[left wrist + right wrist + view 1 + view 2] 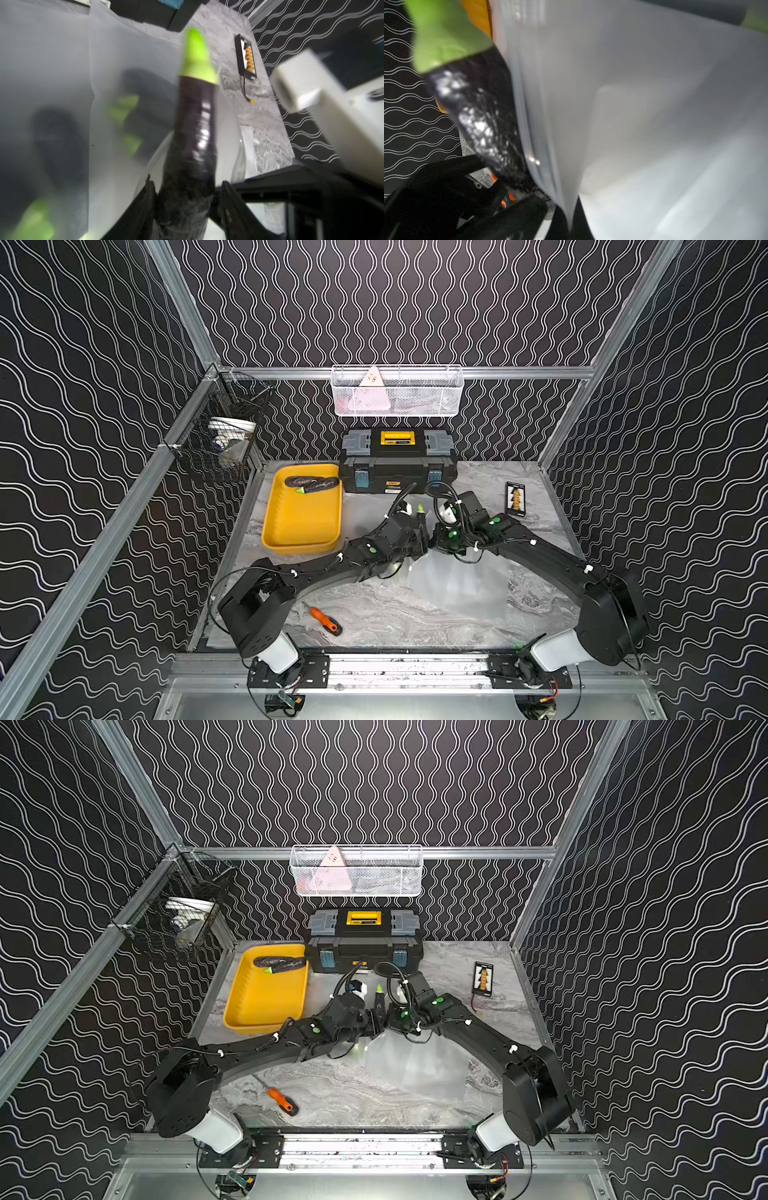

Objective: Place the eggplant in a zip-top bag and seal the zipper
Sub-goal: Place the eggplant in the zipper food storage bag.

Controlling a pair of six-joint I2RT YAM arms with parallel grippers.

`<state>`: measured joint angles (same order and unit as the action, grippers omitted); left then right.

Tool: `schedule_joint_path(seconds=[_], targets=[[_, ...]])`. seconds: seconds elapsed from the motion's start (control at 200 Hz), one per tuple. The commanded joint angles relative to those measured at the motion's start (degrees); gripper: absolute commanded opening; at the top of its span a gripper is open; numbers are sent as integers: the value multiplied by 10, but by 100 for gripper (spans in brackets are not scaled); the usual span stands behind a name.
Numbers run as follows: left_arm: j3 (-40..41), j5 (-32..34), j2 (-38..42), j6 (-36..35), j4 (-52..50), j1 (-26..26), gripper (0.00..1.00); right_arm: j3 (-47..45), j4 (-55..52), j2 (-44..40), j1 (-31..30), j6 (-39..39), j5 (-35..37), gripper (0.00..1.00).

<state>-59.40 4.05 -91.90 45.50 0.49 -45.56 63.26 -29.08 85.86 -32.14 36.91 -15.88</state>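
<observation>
A dark purple eggplant (420, 522) (379, 1006) with a bright green tip is held up over mid-table, its lower end between the jaws of my left gripper (419, 533) (187, 180). In the left wrist view both fingers lie against the eggplant (193, 128), so the jaws are closed on it. The translucent zip-top bag (457, 589) (415, 1065) (62, 62) spreads toward the front. My right gripper (433, 541) (568, 216) is shut on the bag's (633, 104) edge, right beside the eggplant (481, 116). More eggplant (311, 484) lies in the yellow tray.
The yellow tray (299, 526) sits at the left, a black toolbox (397, 464) behind the grippers. A black card with orange pieces (515, 498) lies at the right, an orange-handled screwdriver (326, 620) near the front. Wire baskets (397, 391) (220, 435) hang on the walls.
</observation>
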Motion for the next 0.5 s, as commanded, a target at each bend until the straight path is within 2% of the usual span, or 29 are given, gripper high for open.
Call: schedule_joint_path(seconds=[0.0,0.21,0.3,0.495], targets=[[-22,-56,-8,-23,-31,-2,59,5,12,-10,1,-5,3,5],[-14,-61,10,-15,-34,-1,56,-2,15,-18,6,-6,16,5],[-18,-74,9,-25,-39,-1,52,-6,24,-22,16,-2,13,5],[-15,-97,18,-52,-48,-3,52,11,19,-23,23,-17,15,5]])
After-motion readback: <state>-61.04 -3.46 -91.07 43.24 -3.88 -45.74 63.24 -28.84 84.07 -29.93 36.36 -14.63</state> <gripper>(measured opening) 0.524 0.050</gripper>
